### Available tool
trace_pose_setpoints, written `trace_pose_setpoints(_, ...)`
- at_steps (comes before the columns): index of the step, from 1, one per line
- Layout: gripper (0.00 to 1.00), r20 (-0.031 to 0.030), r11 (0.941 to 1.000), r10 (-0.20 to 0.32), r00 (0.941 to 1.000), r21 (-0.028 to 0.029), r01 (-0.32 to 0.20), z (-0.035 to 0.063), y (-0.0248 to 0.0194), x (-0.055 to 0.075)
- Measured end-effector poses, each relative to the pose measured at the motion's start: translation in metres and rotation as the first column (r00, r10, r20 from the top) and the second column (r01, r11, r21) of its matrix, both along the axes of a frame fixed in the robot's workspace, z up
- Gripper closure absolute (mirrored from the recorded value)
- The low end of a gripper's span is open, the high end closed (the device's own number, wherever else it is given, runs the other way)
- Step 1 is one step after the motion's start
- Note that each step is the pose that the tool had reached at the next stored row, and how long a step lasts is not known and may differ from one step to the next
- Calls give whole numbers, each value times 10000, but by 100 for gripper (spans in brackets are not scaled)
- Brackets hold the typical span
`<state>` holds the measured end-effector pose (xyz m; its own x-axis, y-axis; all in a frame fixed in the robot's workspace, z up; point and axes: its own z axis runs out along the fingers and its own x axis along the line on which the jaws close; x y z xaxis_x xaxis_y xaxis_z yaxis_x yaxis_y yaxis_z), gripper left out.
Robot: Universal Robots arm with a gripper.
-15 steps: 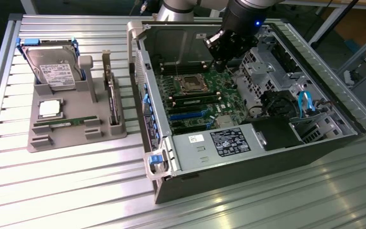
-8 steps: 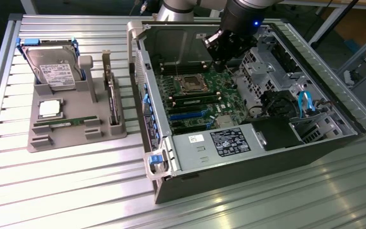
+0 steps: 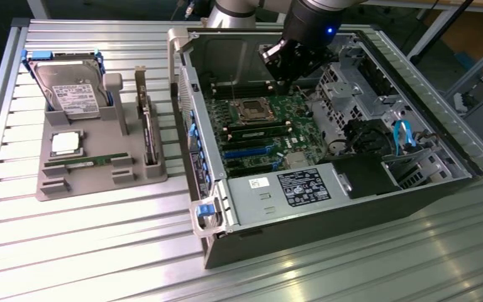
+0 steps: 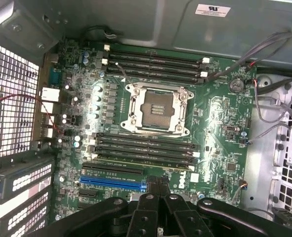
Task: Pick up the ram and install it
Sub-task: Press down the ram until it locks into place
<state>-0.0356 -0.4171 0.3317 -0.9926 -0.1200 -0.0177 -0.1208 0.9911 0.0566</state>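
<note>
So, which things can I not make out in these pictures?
- Wrist view: the gripper is cut off by the picture's edge; what it holds, if anything, is unclear.
- Exterior view: the ram on the tray is too small to count chips.
- Exterior view: the hard drive label is too small to read.

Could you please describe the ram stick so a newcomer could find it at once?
Start at the grey tray beside the open computer case. The ram lies flat below the silver processor: a thin green strip, unlike the boxy hard drive or upright dark card.
</note>
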Motion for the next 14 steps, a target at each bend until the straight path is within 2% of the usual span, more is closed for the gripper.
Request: trace_pose_setpoints(14,90,-6,10000,0,10000,0,0,0,0,-23)
